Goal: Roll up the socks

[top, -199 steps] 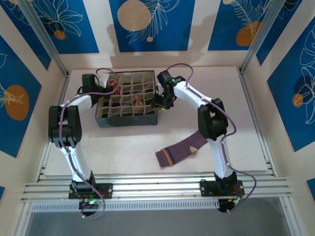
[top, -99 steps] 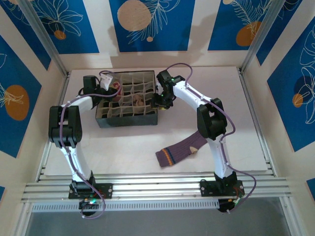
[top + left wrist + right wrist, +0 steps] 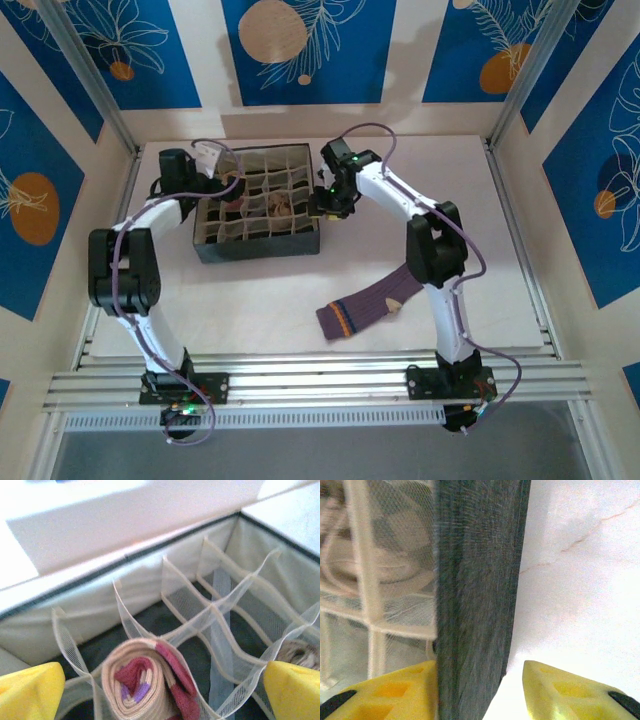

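Left gripper (image 3: pixel 162 692) sprung wide since second ago, empty, above rolled cream-pink sock (image 3: pixel 145 680) in box (image 3: pixel 258 243) cell. Right gripper (image 3: pixel 475 680) half-open astride box wall, gripping nothing. Top view: purple sock (image 3: pixel 365 303) flat by table's (image 3: pixel 500 250) near edge. Brown-tan roll (image 3: pixel 297 651) cut off in left wrist view.

A rolled sock (image 3: pixel 145 680) sits in the box (image 3: pixel 260 244), a flat sock (image 3: pixel 365 305) on the table (image 3: pixel 250 310) before it.

Both arms were built of white tubular links joined by bulky black motor housings. The left arm (image 3: pixel 150 215) and right arm (image 3: pixel 385 190) each trailed a loose purple cable (image 3: pixel 365 130). Small green lights (image 3: pixel 183 408) glowed at the black bases (image 3: pixel 185 388). The fingers (image 3: pixel 292 690) were bright yellow, with moulded hollows.
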Tool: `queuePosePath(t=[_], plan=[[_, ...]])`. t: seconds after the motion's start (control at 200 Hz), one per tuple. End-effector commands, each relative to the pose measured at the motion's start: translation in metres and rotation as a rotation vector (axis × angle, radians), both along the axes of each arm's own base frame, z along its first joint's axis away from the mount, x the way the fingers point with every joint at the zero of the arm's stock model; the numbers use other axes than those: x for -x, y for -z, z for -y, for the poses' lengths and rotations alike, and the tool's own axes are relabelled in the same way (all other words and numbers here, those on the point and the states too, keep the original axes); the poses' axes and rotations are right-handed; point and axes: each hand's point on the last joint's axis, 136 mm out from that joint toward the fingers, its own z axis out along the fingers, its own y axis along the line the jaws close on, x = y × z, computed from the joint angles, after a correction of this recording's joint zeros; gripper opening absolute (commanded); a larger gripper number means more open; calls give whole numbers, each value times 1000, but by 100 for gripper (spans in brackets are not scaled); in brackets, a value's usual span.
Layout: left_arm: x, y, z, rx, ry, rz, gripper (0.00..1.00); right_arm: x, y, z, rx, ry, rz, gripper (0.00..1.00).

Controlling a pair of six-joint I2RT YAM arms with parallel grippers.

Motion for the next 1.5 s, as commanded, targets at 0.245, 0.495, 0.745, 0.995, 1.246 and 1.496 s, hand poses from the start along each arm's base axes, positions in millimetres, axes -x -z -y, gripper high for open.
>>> queuePosePath(t=[0.245, 0.495, 0.745, 0.995, 1.246, 1.496], plan=[[26, -75, -17, 172, -129, 66, 100, 41, -37, 91, 11, 198, 12, 48], [59, -60, 0, 229, -36, 14, 99, 111, 10, 159, 14, 369, -138, 46], [109, -34, 95, 65, 158, -114, 79, 163, 59, 182, -1, 433, -259, 42], [206, 10, 202, -57, 389, -177, 71, 145, 82, 170, -16, 392, -289, 37], [248, 60, 250, -148, 416, -269, 60, 88, 91, 153, 7, 277, -257, 37], [243, 88, 281, -98, 400, -336, 45, 26, 80, 137, 6, 189, -183, 38]])
